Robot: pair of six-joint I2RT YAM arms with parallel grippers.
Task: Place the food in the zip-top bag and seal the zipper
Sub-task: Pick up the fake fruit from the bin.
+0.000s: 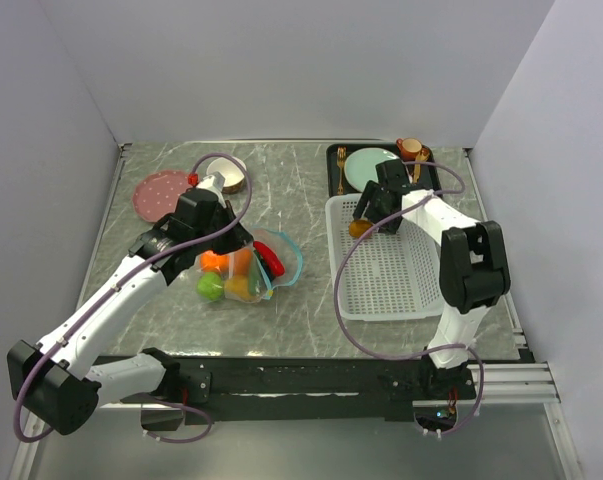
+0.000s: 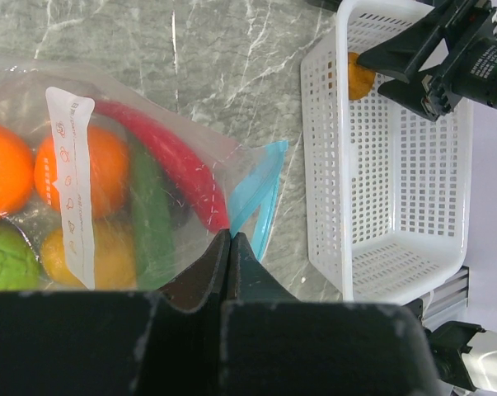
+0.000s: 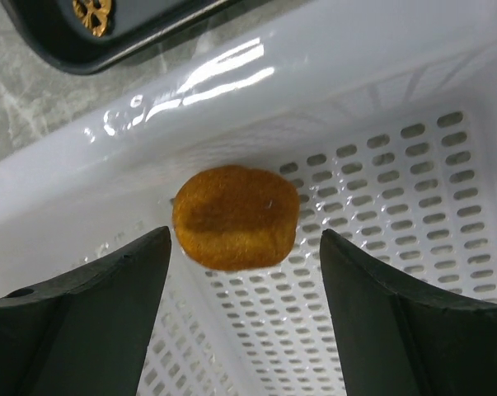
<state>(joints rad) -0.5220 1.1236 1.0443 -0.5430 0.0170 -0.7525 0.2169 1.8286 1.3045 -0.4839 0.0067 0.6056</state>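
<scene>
Top view, bag: the zip-top bag (image 1: 243, 270) lies mid-bench, left of centre. Its teal zipper (image 1: 297, 262) is turned toward the right edge and gapes apart.
Top view, left arm: the left gripper (image 1: 243, 240) is clamped on the bag's rim. This is judged to hold the mouth raised and open for loading.
Top view, right arm: the right gripper (image 1: 364, 220) hangs over the far-left corner of the white basket (image 1: 386, 290), which sits toward the bench's right edge.
Left wrist, grip: the fingers are pressed together with clear film pinched between them, just beside the zipper's end.
Left wrist, contents: two oranges (image 2: 91, 173), green apple (image 2: 5, 256), long green pepper (image 2: 149, 223), red chili (image 2: 170, 161) and a yellow piece (image 2: 108, 260) lie inside, behind the white label (image 2: 71, 190).
Right wrist, jaws: they are spread wide to either side of the yellow-brown fruit (image 3: 236, 217), with gaps on both sides and nothing gripped.
Right wrist, fruit: it rests against the basket wall, outside the bag.
Assessment: the pick is not yet made and the zipper is unsealed.
</scene>
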